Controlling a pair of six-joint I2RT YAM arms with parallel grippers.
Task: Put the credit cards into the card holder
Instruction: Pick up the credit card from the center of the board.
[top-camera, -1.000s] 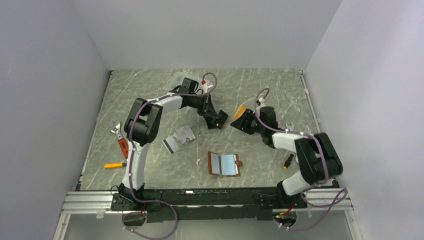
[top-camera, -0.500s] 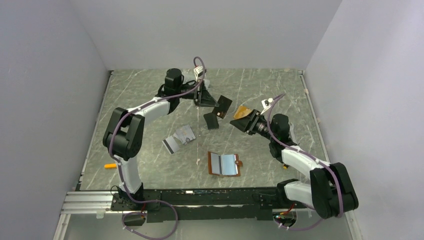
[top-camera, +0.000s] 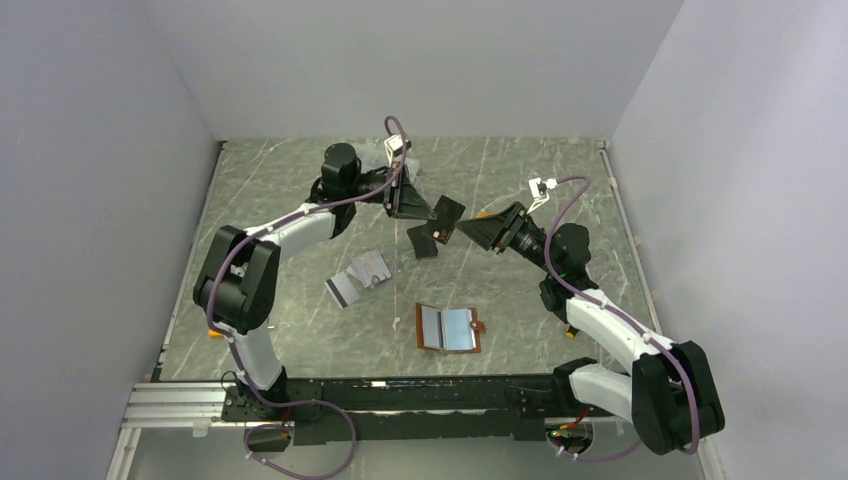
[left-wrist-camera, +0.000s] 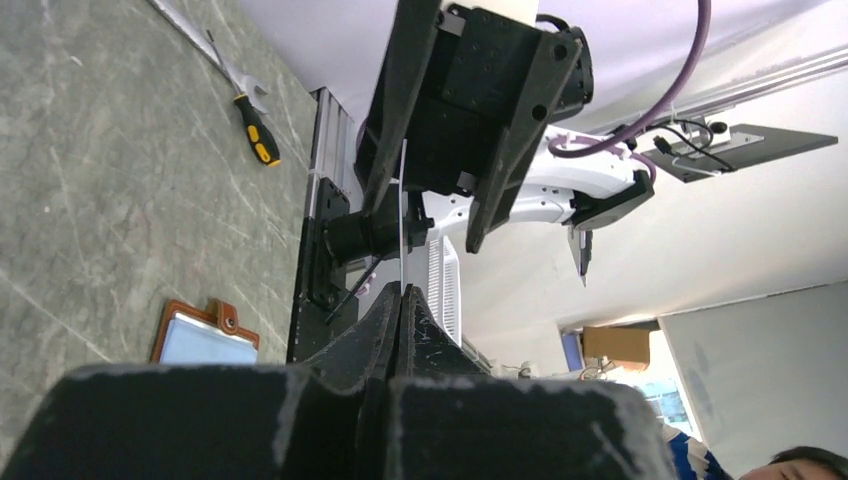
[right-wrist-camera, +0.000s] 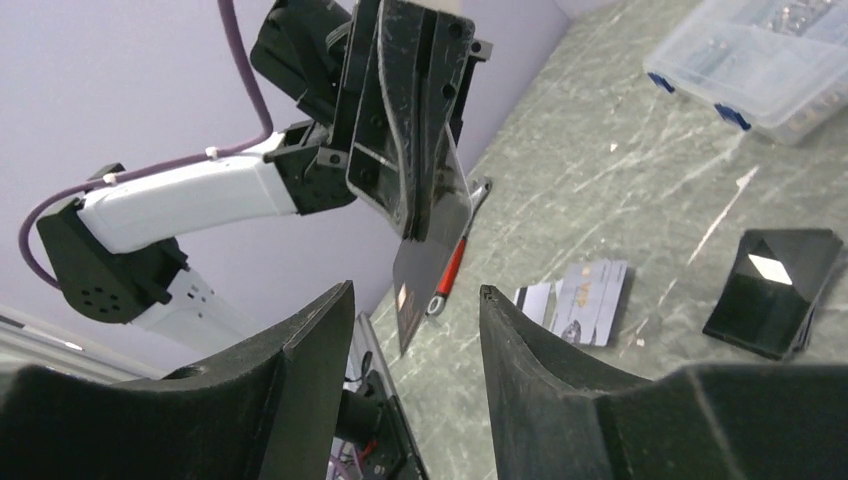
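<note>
My left gripper (top-camera: 430, 211) is shut on a dark credit card (top-camera: 450, 214) and holds it in the air above the middle of the table. In the left wrist view (left-wrist-camera: 400, 292) the card (left-wrist-camera: 401, 220) is edge-on. My right gripper (top-camera: 470, 230) is open and empty, with its jaws facing the card's free end (right-wrist-camera: 430, 270); its wrist view (right-wrist-camera: 415, 292) shows the card just ahead of the fingertips. Silver-grey cards (top-camera: 358, 276) lie on the table and also show in the right wrist view (right-wrist-camera: 582, 300). The brown card holder (top-camera: 447, 328) lies open near the front. A small orange patch shows.
A small flat black rectangle (top-camera: 425, 243) lies under the raised card. A red-handled wrench (top-camera: 240, 278) lies at the left edge. A clear compartment box (right-wrist-camera: 770, 60) stands at the back. A yellow-and-black screwdriver (left-wrist-camera: 256, 130) and a wrench (left-wrist-camera: 215, 55) lie to the right.
My left gripper has lifted the dark card off the table and up toward the back. My right gripper has risen and swung left to face it. An orange patch by it is now mostly hidden.
</note>
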